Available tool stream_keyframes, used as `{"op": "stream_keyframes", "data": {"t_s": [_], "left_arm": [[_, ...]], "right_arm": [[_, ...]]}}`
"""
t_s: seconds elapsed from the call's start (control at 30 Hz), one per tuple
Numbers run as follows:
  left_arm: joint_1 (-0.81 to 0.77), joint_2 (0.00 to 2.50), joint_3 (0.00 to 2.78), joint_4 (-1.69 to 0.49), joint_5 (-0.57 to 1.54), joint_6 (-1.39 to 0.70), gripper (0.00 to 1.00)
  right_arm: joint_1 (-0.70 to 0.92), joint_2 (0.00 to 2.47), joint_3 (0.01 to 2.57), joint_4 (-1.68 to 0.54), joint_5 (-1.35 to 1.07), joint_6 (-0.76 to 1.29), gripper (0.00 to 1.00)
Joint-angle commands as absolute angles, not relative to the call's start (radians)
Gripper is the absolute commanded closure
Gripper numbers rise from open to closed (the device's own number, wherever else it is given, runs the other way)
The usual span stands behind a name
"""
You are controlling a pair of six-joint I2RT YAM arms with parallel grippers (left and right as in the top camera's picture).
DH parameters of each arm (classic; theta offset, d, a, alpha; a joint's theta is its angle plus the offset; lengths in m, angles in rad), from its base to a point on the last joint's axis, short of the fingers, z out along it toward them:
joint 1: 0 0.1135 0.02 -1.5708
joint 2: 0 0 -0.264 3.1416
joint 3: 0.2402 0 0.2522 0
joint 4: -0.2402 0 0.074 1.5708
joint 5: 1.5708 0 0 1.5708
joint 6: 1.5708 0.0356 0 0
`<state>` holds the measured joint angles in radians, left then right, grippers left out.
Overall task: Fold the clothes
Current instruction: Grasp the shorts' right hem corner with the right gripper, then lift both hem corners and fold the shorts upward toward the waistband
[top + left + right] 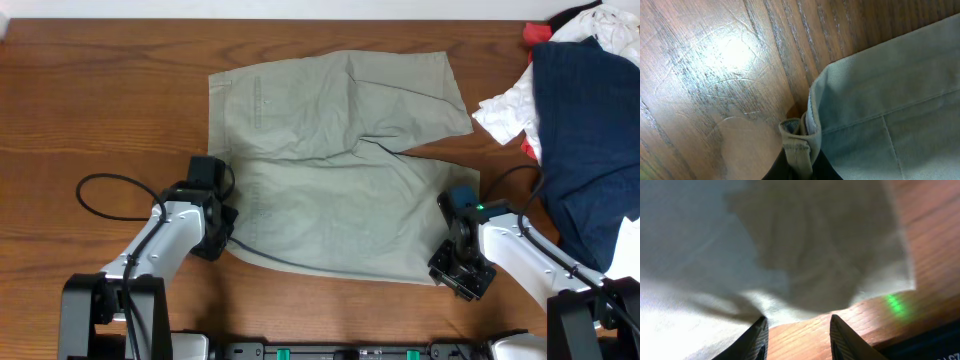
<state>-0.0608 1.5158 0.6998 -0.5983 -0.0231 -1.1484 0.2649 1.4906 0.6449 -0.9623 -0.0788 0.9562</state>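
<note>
The khaki shorts (335, 160) lie spread on the wooden table (90, 110), waistband to the left, legs to the right. My left gripper (218, 228) is at the shorts' near left corner; in the left wrist view its fingers (801, 167) are shut on a pinched fold of the waistband corner (796, 142). My right gripper (447, 250) is at the near right hem. In the right wrist view its fingers (796, 332) are open, with bare wood between them and the pale hem edge (805, 255) just beyond the tips.
A dark navy garment (585, 140) with white and red cloths (510, 110) is piled at the right edge of the table. A black cable (105, 190) loops on the table left of my left arm.
</note>
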Motion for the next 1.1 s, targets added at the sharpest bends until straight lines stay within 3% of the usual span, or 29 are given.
{"op": "stream_keyframes", "data": {"t_s": [0.0, 0.2, 0.57, 0.67, 0.8, 0.83, 1.07], "left_arm": [[-0.058, 1.549, 0.673, -0.62, -0.046, -1.146, 0.93], [-0.058, 1.549, 0.673, -0.622, -0.046, -1.146, 0.93], [-0.058, 1.549, 0.673, -0.623, -0.046, -1.146, 0.93], [-0.058, 1.549, 0.673, -0.623, -0.046, -1.146, 0.93], [-0.058, 1.549, 0.673, -0.623, -0.046, -1.146, 0.93], [-0.058, 1.549, 0.673, -0.624, -0.046, -1.146, 0.93], [-0.055, 1.539, 0.677, -0.628, -0.046, -1.022, 0.94]], "right_arm": [[0.226, 1.498, 0.633, -0.953, 0.153, 1.062, 0.62], [0.149, 1.498, 0.633, -0.949, 0.264, 1.061, 0.56], [0.032, 1.498, 0.633, -0.841, 0.209, 0.978, 0.6], [0.034, 1.498, 0.633, -0.826, 0.163, 0.931, 0.68], [0.034, 1.498, 0.633, -0.803, 0.115, 0.866, 0.89], [0.034, 1.498, 0.633, -0.799, 0.115, 0.857, 0.99], [0.017, 1.498, 0.662, -0.767, 0.113, 0.761, 0.99]]}}
